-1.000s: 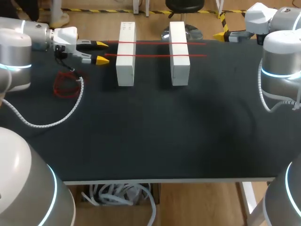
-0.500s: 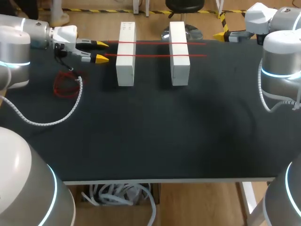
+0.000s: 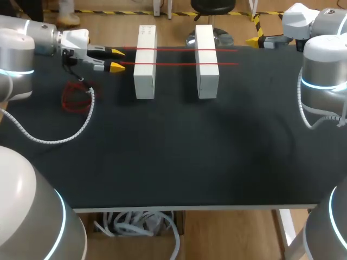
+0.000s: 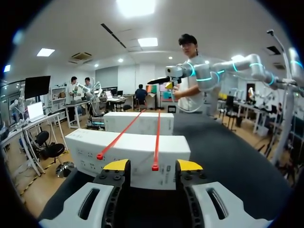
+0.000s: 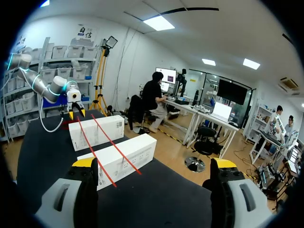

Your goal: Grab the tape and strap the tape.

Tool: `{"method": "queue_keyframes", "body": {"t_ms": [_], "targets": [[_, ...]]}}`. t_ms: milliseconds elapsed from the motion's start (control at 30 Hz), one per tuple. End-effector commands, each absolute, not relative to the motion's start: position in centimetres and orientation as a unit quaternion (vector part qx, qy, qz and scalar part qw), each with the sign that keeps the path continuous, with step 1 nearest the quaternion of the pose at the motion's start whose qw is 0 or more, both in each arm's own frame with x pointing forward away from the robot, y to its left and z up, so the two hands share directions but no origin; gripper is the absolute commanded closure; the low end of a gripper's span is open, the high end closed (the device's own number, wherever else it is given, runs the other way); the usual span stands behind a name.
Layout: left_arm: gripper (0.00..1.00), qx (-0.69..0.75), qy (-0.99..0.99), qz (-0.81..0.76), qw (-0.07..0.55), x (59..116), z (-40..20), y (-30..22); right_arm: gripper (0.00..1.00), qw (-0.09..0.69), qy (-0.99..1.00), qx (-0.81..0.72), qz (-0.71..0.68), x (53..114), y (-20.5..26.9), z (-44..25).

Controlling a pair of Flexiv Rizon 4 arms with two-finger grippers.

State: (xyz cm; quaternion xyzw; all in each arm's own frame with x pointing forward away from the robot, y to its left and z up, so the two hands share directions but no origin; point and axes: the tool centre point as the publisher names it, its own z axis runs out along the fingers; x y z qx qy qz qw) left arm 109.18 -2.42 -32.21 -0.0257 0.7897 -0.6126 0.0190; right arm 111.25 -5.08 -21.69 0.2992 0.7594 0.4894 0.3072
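On the black table (image 3: 173, 162), two long white boxes side by side with a gap between: the left box (image 3: 145, 81) and the right box (image 3: 206, 81). Across both tops, two thin red tapes, flat, straight and parallel: the far tape (image 3: 179, 49) and the near tape (image 3: 179, 64), each carrying on past the right box toward the table's right side and ending at the other side just short of the left arm's yellow fingertips (image 3: 116, 68). Small dark print on the left box's top end and along its side (image 4: 85, 160), plus a tiny dark label near a lower corner (image 4: 167, 169) (all too small to make out). More fine print along the right box's side (image 5: 124, 164), likewise unreadable. Left jaws apart, gripping nothing, level with the tapes at the table's far left. In the left wrist view, a small red tab at the near tape's end (image 4: 155, 167), just ahead of the gap between the tips; the far tape's tab (image 4: 99, 156) just beyond one tip; neither touched. Right jaws wide apart as well, empty, at the table's far right corner, yellow fingertips (image 5: 84, 163) well clear of boxes and tapes. Beneath the left arm (image 3: 21, 49), a loose red coil (image 3: 76, 97) on the table, with a white spiral cable (image 3: 81, 127) curving past it.
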Motion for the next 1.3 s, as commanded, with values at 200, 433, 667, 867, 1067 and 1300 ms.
{"method": "queue_keyframes", "body": {"t_ms": [200, 433, 667, 867, 1067, 1300], "targets": [[0.7, -0.027, 0.79, -0.613, 0.015, 109.5, -32.5, -2.4, 0.0, 0.307, 0.759, 0.299, 0.49, 111.3, -5.1, -21.7], [0.8, -0.028, 0.79, -0.613, 0.013, 109.6, -32.6, -2.6, 0.0, 0.307, 0.759, 0.299, 0.49, 111.3, -5.1, -21.7], [1.0, -0.027, 0.791, -0.611, 0.012, 109.6, -32.6, -2.6, 0.0, 0.307, 0.759, 0.299, 0.49, 111.3, -5.1, -21.7], [1.0, -0.027, 0.793, -0.608, 0.009, 109.5, -32.6, -2.7, 0.0, 0.307, 0.759, 0.299, 0.49, 111.3, -5.1, -21.7], [1.0, -0.015, 0.787, -0.616, 0.008, 109.1, -31.6, -2.8, 0.0, 0.307, 0.759, 0.299, 0.49, 111.3, -5.1, -21.7], [1.0, -0.012, 0.767, -0.642, 0.015, 108.5, -29.1, -3.4, 0.0, 0.307, 0.759, 0.299, 0.49, 111.3, -5.1, -21.7]]}}
